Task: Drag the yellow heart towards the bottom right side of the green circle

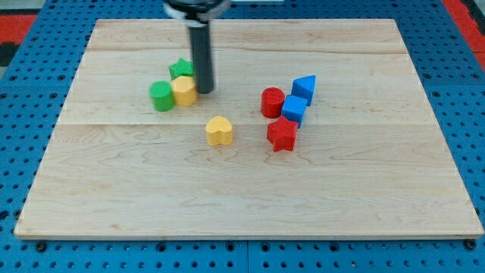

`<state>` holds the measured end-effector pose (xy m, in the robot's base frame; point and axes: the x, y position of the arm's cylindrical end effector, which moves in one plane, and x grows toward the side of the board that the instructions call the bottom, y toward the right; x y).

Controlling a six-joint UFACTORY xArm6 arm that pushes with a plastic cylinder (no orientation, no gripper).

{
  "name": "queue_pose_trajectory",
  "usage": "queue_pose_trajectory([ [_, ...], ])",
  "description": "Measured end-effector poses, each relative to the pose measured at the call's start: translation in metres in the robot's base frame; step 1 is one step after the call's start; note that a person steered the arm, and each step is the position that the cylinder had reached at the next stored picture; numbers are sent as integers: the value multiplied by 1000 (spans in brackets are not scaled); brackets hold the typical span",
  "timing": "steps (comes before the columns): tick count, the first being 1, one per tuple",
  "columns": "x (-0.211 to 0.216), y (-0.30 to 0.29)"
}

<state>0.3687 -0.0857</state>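
The yellow heart (219,130) lies near the board's middle, below and to the right of the green circle (161,96). A second yellow block (184,90) touches the green circle's right side. A green star-like block (181,69) sits just above them. My tip (204,91) rests on the board right beside the second yellow block, on its right, above and slightly left of the yellow heart.
On the view's right is a cluster: a red cylinder (272,101), a blue cube (295,109), a blue triangular block (305,87) and a red star (282,134). The wooden board (250,197) lies on a blue pegboard.
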Motion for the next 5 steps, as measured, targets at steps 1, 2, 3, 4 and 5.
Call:
queue_pose_trajectory([
  [1,23,68],
  [2,64,107],
  [3,98,92],
  [4,102,38],
  [5,72,-20],
])
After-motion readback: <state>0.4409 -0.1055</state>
